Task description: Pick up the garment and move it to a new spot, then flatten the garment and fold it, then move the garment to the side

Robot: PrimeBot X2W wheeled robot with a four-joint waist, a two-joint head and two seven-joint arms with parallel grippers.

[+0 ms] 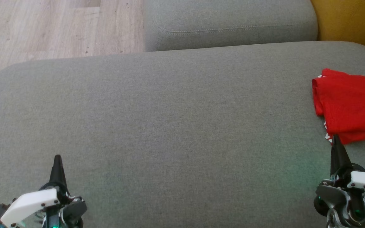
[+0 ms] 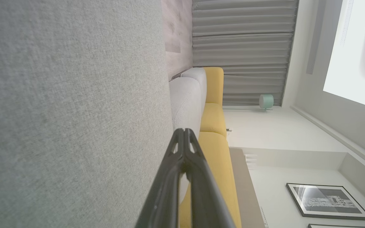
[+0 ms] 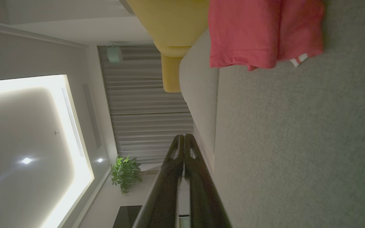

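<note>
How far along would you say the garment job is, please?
Done: the garment lies folded in layers at the right edge of the cushion, so folding and moving aside look finished. In hand: nothing; the left tool and right tool are shut, empty and clear of the cloth. Left: seemingly nothing.

Folded red garment (image 1: 352, 106), flat on the grey cushion's (image 1: 169, 126) right edge, white trim peeking out.
</note>
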